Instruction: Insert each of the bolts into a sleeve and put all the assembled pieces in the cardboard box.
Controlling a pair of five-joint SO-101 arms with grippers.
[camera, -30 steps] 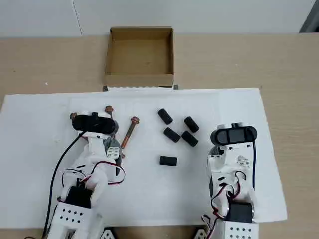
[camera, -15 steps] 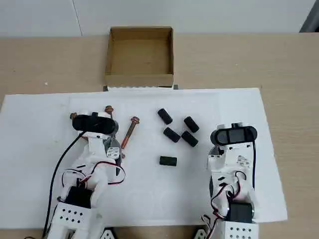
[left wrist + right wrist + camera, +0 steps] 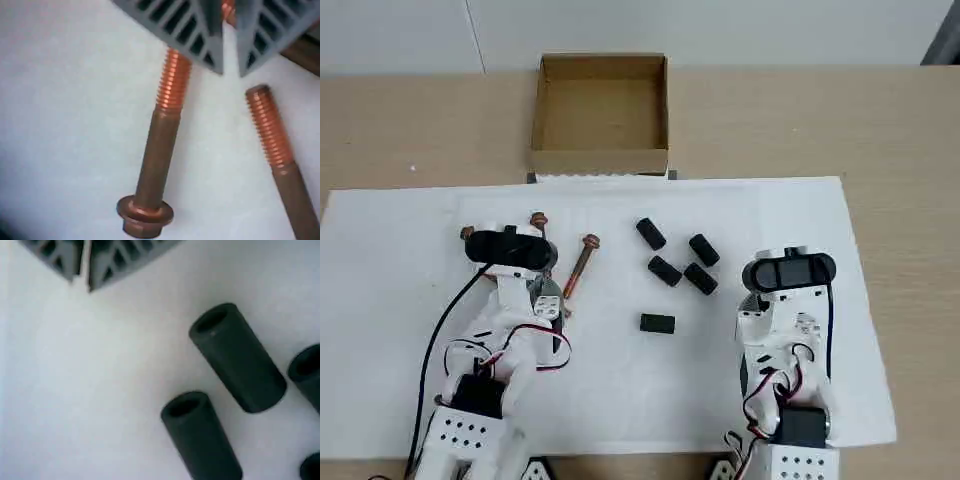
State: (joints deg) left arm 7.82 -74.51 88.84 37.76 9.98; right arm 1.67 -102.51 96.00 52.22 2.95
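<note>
Several copper-coloured bolts [image 3: 580, 265] lie flat on the left part of a white sheet [image 3: 400, 300], heads pointing far. To their right, five short black sleeves [image 3: 664, 270] lie on their sides in a loose cluster, one nearer. An open cardboard box [image 3: 600, 160] sits just beyond the sheet's far edge.

Tan wooden tabletop [image 3: 900, 120]. Carries a white sheet [image 3: 390, 300], spread under the left hand [image 3: 230, 55] and the right hand [image 3: 84, 277] and reaching past both to either side. Also bears an open cardboard box [image 3: 600, 160], beyond both hands, at the sheet's far edge.
</note>
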